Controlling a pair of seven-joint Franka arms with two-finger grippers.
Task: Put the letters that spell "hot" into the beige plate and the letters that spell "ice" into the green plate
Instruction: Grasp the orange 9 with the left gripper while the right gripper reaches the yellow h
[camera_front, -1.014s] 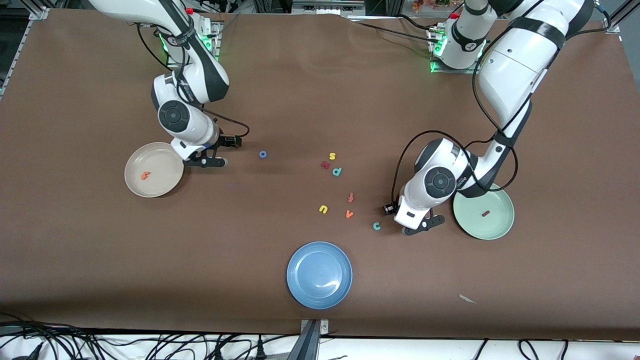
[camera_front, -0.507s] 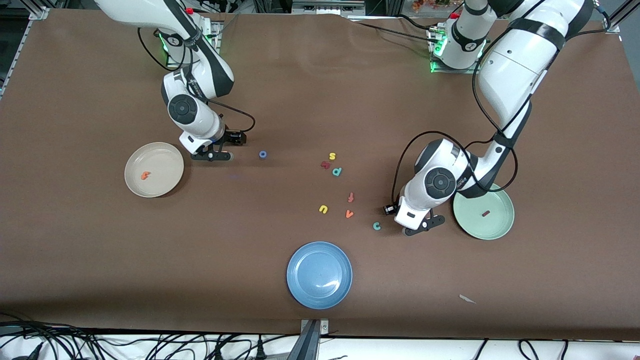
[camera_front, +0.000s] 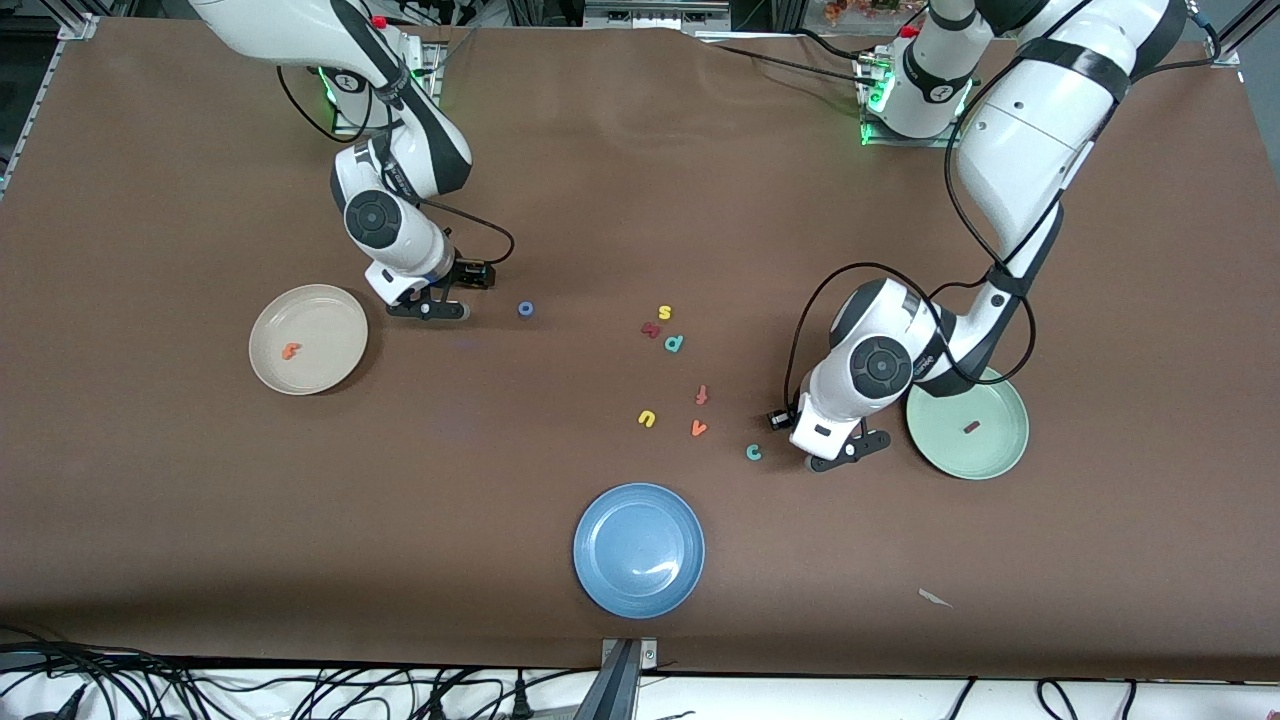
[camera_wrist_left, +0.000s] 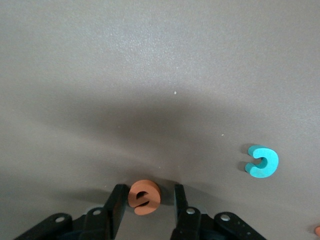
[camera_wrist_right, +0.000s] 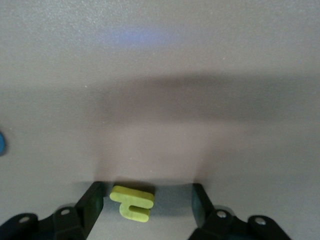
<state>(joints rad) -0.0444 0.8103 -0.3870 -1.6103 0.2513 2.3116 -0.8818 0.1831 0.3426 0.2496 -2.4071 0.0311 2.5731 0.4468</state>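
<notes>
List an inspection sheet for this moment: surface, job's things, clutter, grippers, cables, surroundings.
Surface: brown table cover, a pale scrap near the front edge.
Job's things: beige plate holds the orange t; green plate holds the dark red i; blue o and teal c lie on the table.
Clutter: blue plate; loose letters mid-table.
Grippers: left gripper closing, fingers astride the orange e; right gripper open, astride the yellow h.
Cables: bundle below the front edge.
Surroundings: metal frame and gear beyond the back edge, white floor below the front edge.
</notes>
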